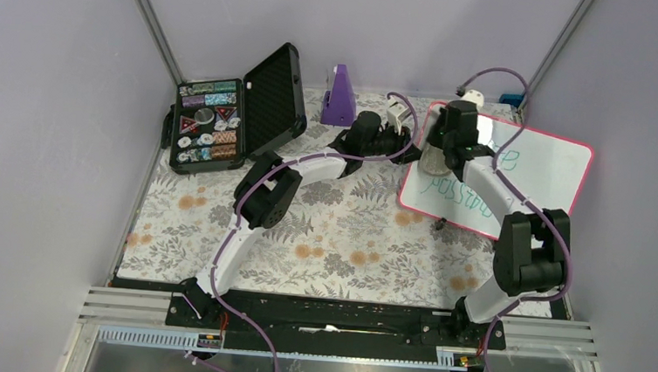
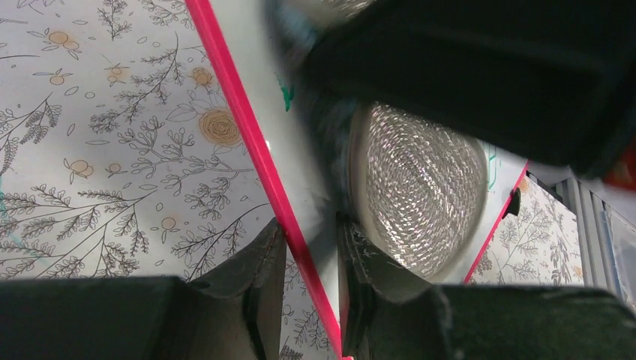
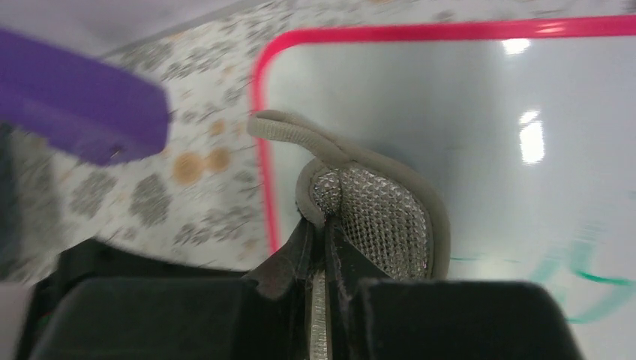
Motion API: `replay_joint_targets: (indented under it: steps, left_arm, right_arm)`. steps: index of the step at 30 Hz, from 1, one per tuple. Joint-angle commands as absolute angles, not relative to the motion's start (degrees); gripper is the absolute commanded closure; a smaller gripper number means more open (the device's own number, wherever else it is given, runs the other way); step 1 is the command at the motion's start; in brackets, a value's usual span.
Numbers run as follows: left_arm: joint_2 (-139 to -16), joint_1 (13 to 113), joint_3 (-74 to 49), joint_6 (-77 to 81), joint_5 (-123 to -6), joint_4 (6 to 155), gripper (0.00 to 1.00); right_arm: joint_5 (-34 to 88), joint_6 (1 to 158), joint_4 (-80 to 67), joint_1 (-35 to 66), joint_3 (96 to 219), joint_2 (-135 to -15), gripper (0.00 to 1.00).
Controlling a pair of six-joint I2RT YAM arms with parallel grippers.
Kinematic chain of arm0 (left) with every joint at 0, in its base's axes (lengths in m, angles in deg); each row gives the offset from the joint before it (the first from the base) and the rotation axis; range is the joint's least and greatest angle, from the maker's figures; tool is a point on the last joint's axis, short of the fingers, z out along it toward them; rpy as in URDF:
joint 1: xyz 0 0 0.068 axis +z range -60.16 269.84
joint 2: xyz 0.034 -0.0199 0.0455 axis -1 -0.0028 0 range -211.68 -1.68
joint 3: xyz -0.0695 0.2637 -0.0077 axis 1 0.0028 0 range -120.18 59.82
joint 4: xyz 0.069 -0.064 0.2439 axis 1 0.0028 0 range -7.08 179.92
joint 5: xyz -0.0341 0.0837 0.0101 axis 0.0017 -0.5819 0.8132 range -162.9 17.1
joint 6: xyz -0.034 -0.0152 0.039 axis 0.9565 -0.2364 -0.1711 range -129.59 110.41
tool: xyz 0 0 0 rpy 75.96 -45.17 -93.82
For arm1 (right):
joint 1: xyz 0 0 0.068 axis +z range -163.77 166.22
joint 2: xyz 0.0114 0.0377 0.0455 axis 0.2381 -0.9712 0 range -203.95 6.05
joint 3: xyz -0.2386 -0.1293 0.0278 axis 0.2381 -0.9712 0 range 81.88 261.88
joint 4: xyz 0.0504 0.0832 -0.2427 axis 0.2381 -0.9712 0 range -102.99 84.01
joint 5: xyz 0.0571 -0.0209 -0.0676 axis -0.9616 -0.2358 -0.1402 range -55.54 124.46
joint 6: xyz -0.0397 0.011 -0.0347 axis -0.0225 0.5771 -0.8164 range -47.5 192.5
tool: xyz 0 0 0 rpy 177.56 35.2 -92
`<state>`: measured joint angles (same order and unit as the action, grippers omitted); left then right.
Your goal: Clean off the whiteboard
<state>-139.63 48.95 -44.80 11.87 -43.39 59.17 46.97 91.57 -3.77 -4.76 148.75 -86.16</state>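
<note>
whiteboard (image 1: 541, 170) lies far right on your table (image 1: 304, 245), green writing (image 1: 460, 195) showing. your right claw (image 3: 321, 236) pinches the grey sponge (image 3: 390, 217) against it; left claw (image 2: 309, 244) straddles its pink frame (image 2: 240, 112), grip unclear.

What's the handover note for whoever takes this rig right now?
Left gripper: shut on the pink frame of the whiteboard, at its left edge, apparently steadying it.
Right gripper: shut on the grey sponge, which sits on the board near a corner.
Done: the board's right side and far edge look clean.
Left: green writing covers part of the board; wipe it off.
</note>
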Motion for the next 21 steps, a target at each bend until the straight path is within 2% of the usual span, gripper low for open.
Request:
replay_joint_targets:
  steps: [1, 6, 9, 15, 18, 21]
  left_arm:
    - [-137.6, 48.5, -44.1, 4.3, -46.8, 59.9, 1.0]
    - [-137.6, 48.5, -44.0, 4.2, -46.8, 59.8, 1.0]
    - [-137.7, 48.5, -44.0, 4.2, -47.0, 59.9, 1.0]
    - [-137.5, 48.8, -43.9, 3.9, -47.2, 60.1, 1.0]
    - [-137.6, 48.9, -43.9, 4.1, -47.1, 60.0, 1.0]
    - [-137.6, 48.9, -43.9, 4.2, -46.9, 59.9, 1.0]
  right_arm:
    - [35.2, 95.9, -0.2, -1.7, 149.1, -88.1, 1.0]
    - [39.1, 96.1, -1.1, -4.1, 147.8, -87.3, 1.0]
    - [37.5, 99.5, -0.7, -9.6, 144.6, -85.2, 1.0]
    - [44.8, 99.2, -2.0, -19.0, 137.4, -78.1, 1.0]
    - [48.8, 97.0, -2.5, -19.5, 136.5, -75.7, 1.0]
    - [46.3, 96.9, -0.8, -18.4, 136.0, -75.9, 1.0]
